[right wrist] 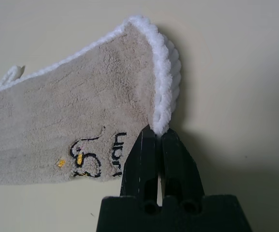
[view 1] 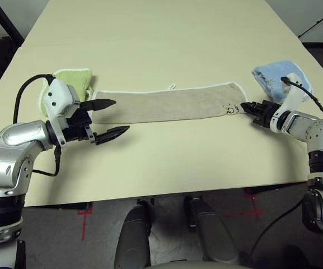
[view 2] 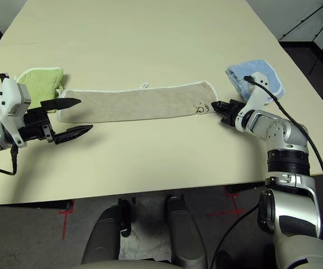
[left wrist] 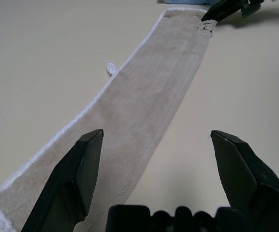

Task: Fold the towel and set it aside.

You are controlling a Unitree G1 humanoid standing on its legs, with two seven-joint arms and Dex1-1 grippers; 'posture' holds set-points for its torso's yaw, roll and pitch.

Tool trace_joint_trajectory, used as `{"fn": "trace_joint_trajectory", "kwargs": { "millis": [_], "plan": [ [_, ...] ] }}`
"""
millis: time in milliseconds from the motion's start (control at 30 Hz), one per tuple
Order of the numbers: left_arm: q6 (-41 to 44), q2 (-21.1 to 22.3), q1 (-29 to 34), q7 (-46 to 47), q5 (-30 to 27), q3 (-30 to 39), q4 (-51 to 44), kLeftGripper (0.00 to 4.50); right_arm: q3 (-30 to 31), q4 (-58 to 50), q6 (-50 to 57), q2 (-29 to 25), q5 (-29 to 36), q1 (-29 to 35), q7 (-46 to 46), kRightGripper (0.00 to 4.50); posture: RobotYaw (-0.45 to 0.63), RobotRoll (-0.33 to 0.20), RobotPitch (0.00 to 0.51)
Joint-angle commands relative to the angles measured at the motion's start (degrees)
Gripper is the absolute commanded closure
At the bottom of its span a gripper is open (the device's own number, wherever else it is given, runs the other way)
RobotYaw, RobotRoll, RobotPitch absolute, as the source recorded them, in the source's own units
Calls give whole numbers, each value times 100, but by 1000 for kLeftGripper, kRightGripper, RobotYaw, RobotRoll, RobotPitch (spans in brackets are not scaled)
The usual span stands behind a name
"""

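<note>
Towel (view 1: pixel 167 104) lies as a long narrow strip across the middle of the counter (view 1: pixel 167 39), folded lengthwise and stretched between the two arms. The left gripper (view 1: pixel 109 119) reaches in from the robot's left, roughly level and angled toward the right, its two black fingers spread wide with nothing between them; one finger (left wrist: pixel 76 179) hovers over the towel's left end, the other stands off the near edge over bare counter. The right gripper (right wrist: pixel 154 140) comes in from the robot's right, pointing toward the left and a little downward, its fingers pressed together on the towel's near right corner, pinching the thick white edging there. That corner is raised slightly, so the edging curls up from the pinch.

The cloth is beige terry with white stitched edging along the far side and round the right end. A small dark embroidered motif (right wrist: pixel 88 157) with yellow flecks sits just beside the pinched corner, and a white loop tag (view 1: pixel 172 86) sticks out from the far edge near the middle. A lime-green towel (view 1: pixel 74 81) lies bunched beyond the left end, and a light-blue towel (view 1: pixel 276 75) beyond the right end.
</note>
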Motion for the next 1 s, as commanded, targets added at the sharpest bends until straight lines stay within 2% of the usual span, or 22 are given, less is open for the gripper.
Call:
{"fn": "trace_joint_trajectory", "kwargs": {
  "millis": [33,400,1000],
  "plan": [
    [-9,9,21,-8,3,-16,-45,0,-74,135,50,-182,-195,99,-212,4474,-134,0,218],
    [-45,-16,35,-15,43,-81,-17,0,-130,116,47,-281,-146,-63,-300,4474,-142,0,219],
    [-45,20,106,-16,44,-61,-47,0,-689,-883,136,729,904,-382,-360,4474,-129,0,215]
  ]
}}
